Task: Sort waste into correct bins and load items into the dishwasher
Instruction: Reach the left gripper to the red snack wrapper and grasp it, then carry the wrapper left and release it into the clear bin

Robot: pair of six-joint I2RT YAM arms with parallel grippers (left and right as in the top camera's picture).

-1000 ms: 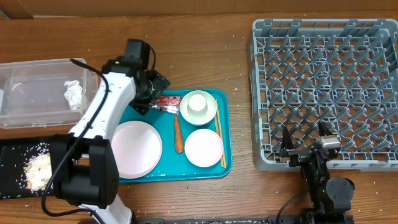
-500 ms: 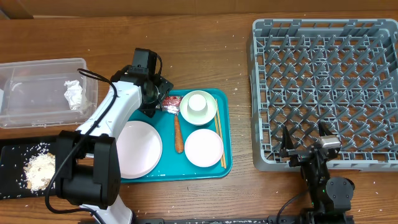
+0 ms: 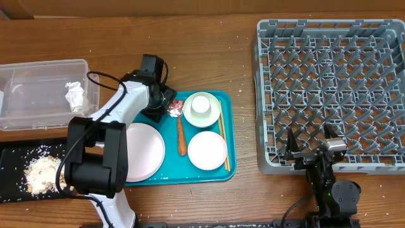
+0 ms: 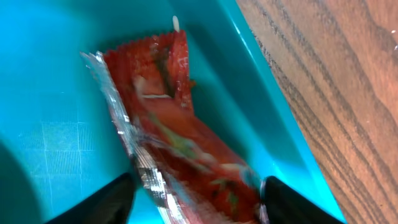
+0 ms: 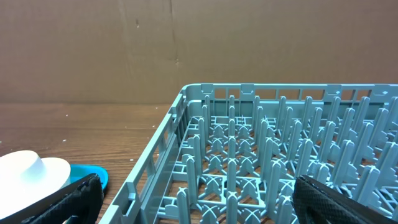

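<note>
My left gripper is at the far left corner of the teal tray. In the left wrist view its open fingers straddle the red-and-silver snack wrapper, which lies on the tray floor and also shows overhead. The orange carrot, a large plate, a smaller plate, a cup in a bowl and the chopsticks are on the tray. My right gripper is open and empty at the grey rack's front edge, as the right wrist view shows.
The clear tub at the far left holds the foil ball. The black tray at the front left holds rice scraps. The rack's pegs fill the lower right of the right wrist view. Crumbs dot the wooden table.
My left gripper has come down over the snack wrapper. The right arm has not moved.
</note>
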